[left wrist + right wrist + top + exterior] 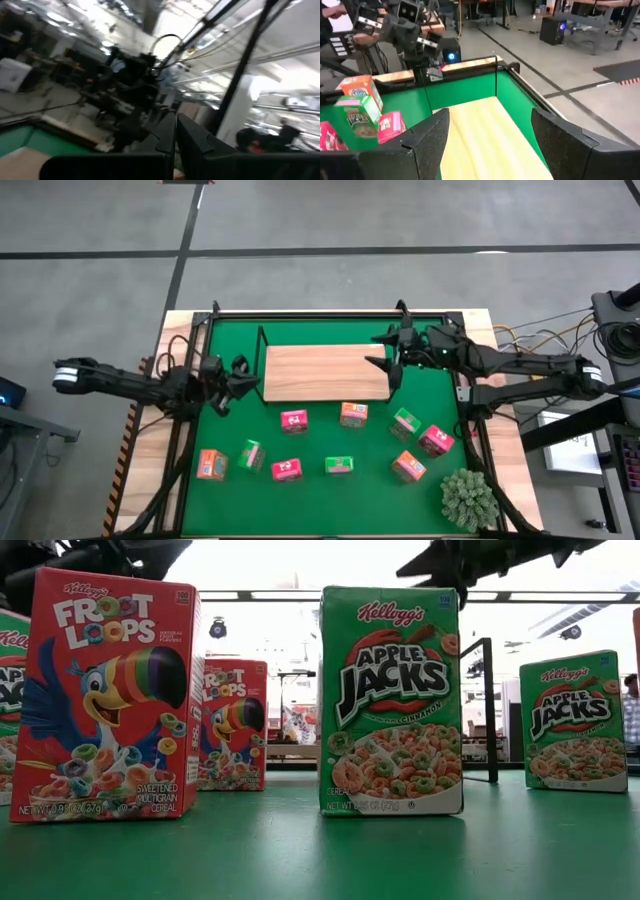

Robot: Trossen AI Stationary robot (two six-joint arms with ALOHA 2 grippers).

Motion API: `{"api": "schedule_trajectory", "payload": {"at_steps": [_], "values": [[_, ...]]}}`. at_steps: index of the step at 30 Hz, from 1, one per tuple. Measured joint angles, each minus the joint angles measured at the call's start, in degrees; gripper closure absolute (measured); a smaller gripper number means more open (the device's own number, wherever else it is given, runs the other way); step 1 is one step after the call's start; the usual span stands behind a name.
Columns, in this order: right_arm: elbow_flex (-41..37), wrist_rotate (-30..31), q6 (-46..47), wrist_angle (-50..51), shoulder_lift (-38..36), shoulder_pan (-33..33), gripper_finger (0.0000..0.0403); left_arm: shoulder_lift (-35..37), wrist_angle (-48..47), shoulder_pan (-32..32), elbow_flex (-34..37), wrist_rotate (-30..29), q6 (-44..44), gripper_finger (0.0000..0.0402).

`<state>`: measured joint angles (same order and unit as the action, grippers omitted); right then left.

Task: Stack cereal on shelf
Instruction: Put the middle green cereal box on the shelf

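Left claw (232, 385): pressed together, nothing held, raised beside the shelf's left end.
Shelf (325, 372): laid flat on the green mat (300, 490), no boxes on it.
Cereal (294, 421): nine boxes stood on the mat in front of the shelf, spread from left to right.
Right claw (385, 350): spread, nothing held, hung over the shelf's right end.
Plant (468, 498): set at the mat's right front corner.
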<state>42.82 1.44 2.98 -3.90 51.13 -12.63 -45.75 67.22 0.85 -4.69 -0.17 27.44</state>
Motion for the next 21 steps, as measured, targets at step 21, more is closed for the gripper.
{"api": "schedule_trajectory", "payload": {"at_steps": [21], "values": [[9.9, 0.1, -0.8, -2.0, 16.2, 10.5, 0.0131, -5.8, 1.5, 1.3, -10.9, 20.8, -7.5, 0.0402]]}}
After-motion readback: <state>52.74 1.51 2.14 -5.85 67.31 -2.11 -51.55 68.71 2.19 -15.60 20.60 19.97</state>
